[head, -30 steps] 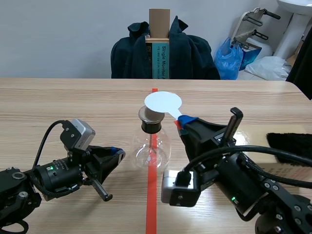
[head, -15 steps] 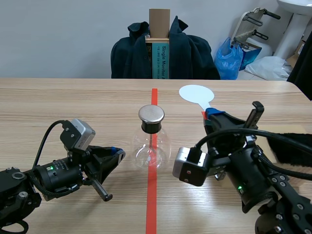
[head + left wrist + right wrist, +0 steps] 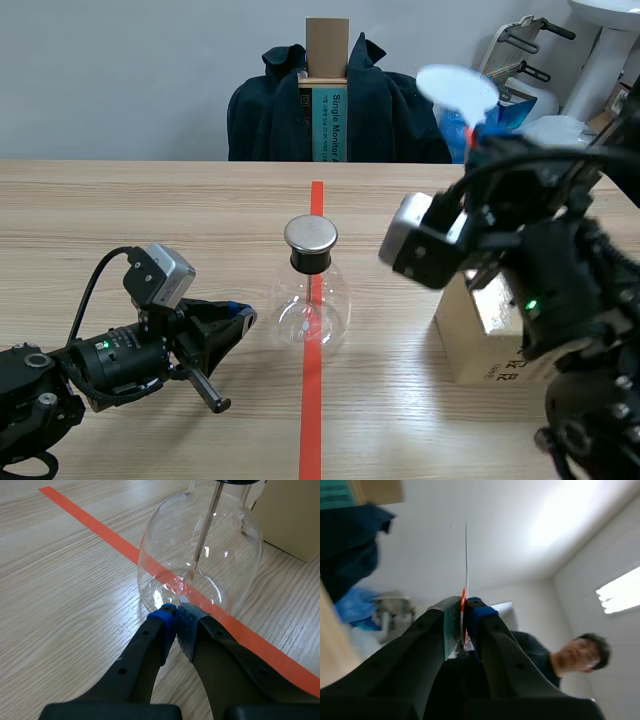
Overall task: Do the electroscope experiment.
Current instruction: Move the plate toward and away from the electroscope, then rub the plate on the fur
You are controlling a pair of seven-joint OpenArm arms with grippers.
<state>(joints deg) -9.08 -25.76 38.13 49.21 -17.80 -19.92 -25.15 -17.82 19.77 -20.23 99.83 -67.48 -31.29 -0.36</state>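
The right gripper has its two thick black fingers pressed together on a thin white paddle, seen edge-on, gripped at its orange-red handle. Beyond are a white ceiling, a dark blue jacket, a blue plastic bag and a person beside the fingers.

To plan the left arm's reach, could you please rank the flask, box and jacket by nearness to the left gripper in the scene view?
1. Flask, right beside the left gripper.
2. Box, on the table's right side.
3. Jacket, beyond the table's far edge.
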